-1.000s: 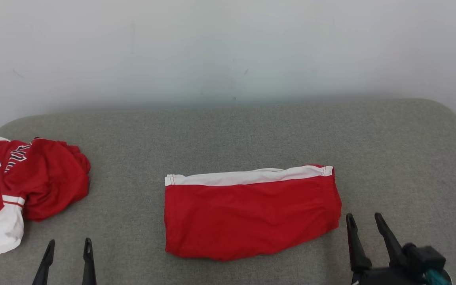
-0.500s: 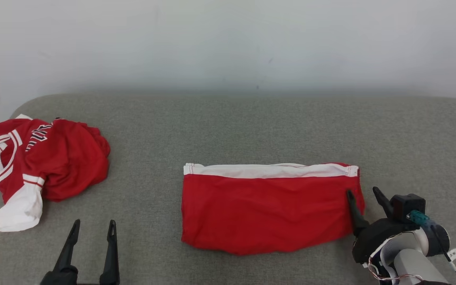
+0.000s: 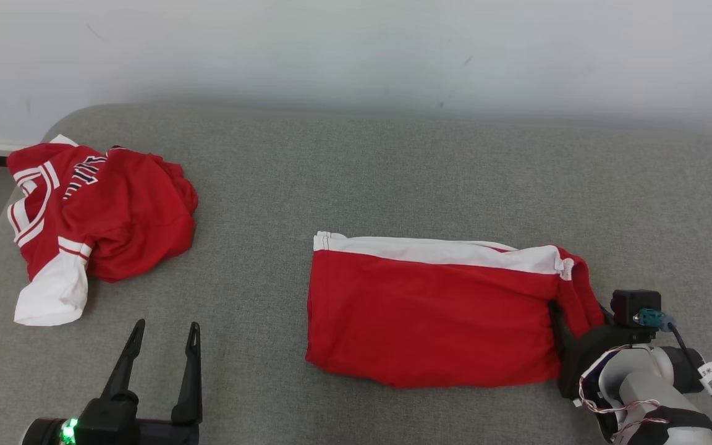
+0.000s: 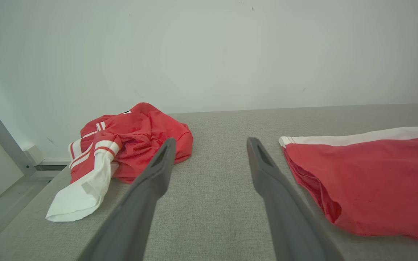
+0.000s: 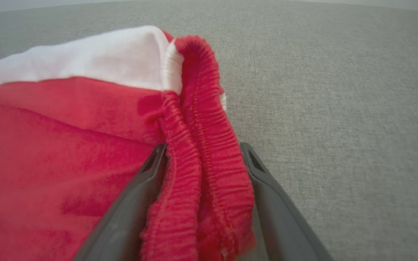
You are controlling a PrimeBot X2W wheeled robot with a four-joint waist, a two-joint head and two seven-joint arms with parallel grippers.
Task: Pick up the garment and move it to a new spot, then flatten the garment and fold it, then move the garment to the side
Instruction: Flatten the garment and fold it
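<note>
Mostly flat red garment point(image 3: 424, 321) — white-edged, folded

Garment point(image 3: 424, 321) reads as soft, matt red cloth, its waistband point(image 5: 209, 145) tightly ribbed elastic; the grey surface point(image 3: 393, 173) is coarse, matt woven fabric.

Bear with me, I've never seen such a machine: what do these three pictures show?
It is a two-armed robot. One picture looks down from its head; the others look along each arm's two dark fingers. On the grey padded surface lie folded red shorts with a white stripe and a crumpled red jersey. The left gripper hovers open, holding nothing. The right gripper is open too, its fingers either side of the shorts' elastic waistband, not clamped.
</note>
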